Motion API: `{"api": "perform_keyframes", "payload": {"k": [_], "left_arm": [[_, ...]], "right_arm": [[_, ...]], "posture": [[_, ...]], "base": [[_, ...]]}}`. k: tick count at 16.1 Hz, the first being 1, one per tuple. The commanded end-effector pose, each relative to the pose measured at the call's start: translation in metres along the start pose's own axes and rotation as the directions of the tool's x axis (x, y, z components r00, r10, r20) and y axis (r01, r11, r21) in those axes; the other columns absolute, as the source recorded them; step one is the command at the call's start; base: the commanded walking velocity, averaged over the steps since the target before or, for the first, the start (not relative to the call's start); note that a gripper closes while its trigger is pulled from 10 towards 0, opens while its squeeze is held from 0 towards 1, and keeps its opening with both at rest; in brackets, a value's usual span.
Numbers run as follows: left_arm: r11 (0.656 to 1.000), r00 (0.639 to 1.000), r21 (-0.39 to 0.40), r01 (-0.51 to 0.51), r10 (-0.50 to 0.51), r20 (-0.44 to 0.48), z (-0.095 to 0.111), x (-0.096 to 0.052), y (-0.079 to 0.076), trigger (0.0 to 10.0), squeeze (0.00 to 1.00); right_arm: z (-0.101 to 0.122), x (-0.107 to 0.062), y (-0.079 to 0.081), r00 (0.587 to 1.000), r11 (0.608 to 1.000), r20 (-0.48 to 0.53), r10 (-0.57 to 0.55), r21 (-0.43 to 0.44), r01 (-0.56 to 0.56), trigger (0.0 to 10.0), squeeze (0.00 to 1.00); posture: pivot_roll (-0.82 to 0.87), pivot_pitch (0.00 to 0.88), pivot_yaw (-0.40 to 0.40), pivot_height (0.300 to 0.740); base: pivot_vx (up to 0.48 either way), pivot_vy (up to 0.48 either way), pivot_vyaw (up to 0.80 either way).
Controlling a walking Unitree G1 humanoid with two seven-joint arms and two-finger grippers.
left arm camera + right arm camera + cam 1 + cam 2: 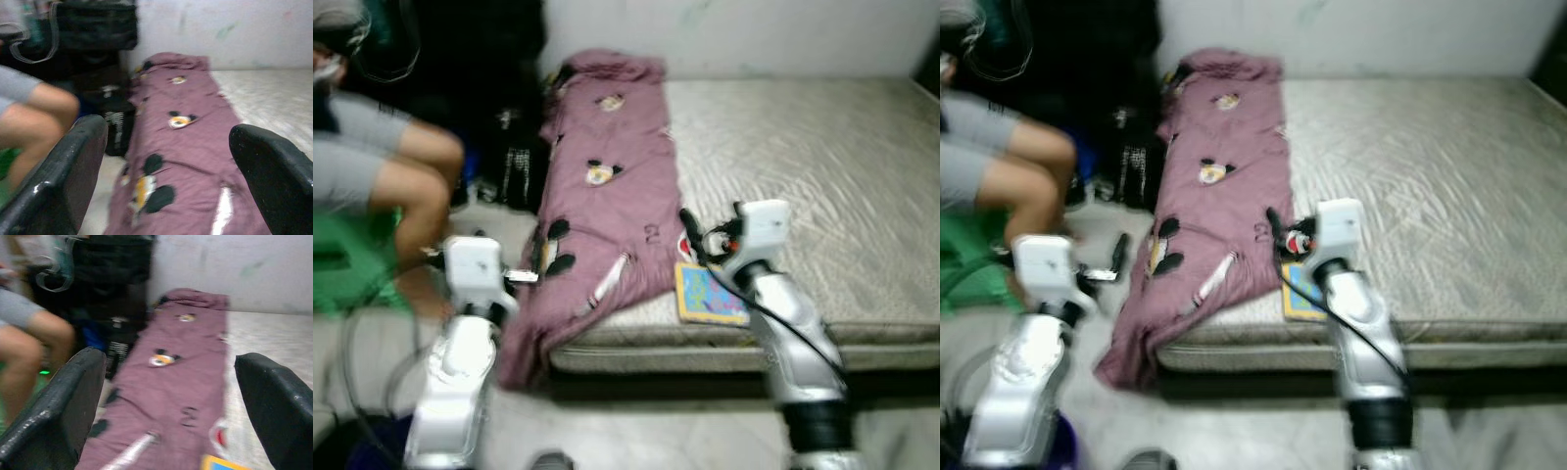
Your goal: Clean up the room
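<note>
1. Left gripper (166, 161): fingers wide apart, nothing between them, touching nothing. Held off the bed's near-left corner, over the floor, pointing toward 12 o'clock at the blanket.
2. Right gripper (168, 396): fingers also spread wide, empty, no contact. Hovers over the bed's front edge, just right of the blanket's lower end.
3. Mauve blanket (607, 186): cartoon-mouse print, laid as a long strip along the left side of the mattress (803, 166), from the wall at 12 o'clock to the front edge, where its lower end spills off the near-left corner toward the floor.
4. Colourful flat book (708, 294): lies on the mattress at the front edge, just beside the blanket's right edge, under the right arm.
5. Small red item near the right gripper, at the blanket's edge: too blurred to identify.
6. Person (382, 176): seated at 10 o'clock off the bed, bare knees, grey shorts.
7. Black bags (514, 166): on the floor between the person and the bed.
</note>
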State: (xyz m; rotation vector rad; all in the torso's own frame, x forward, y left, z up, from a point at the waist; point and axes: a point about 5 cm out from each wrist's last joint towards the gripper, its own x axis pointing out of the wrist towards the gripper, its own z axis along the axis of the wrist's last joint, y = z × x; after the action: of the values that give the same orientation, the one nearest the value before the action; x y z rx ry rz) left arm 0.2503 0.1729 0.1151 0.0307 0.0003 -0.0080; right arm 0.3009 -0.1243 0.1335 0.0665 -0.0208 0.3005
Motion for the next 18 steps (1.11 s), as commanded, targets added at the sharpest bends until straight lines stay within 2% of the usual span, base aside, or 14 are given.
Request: {"api": "perform_keyframes", "payload": {"k": [1,7,18], "left_arm": [[1.0,1.0,0.0,0.02,-0.02,0.022,0.0052,0.0021,-0.003,10.0,0.0],[0.999,0.998,-0.003,0.053,-0.053,0.045,0.0079,0.0018,-0.0056,10.0,0.0],[0.997,0.996,-0.008,0.075,-0.075,0.055,0.0091,0.0016,-0.0069,10.0,0.0]], "right_arm": [[0.0028,-0.0002,-0.0041,1.0,1.0,0.011,-0.012,-0.01,0.012,10.0,0.0],[0.0031,0.0004,-0.0045,1.0,1.0,0.018,-0.019,0.002,0.019,10.0,0.0],[0.0032,0.0022,-0.005,0.999,1.0,0.018,-0.027,0.001,0.027,10.0,0.0]], "posture": [[-0.07,0.0,-0.024,0.74],[-0.07,0.0,-0.024,0.74],[-0.07,0.0,-0.023,0.74]], "base": [[0.0,0.0,0.0],[0.0,0.0,0.0],[0.322,0.0,0.0]]}}
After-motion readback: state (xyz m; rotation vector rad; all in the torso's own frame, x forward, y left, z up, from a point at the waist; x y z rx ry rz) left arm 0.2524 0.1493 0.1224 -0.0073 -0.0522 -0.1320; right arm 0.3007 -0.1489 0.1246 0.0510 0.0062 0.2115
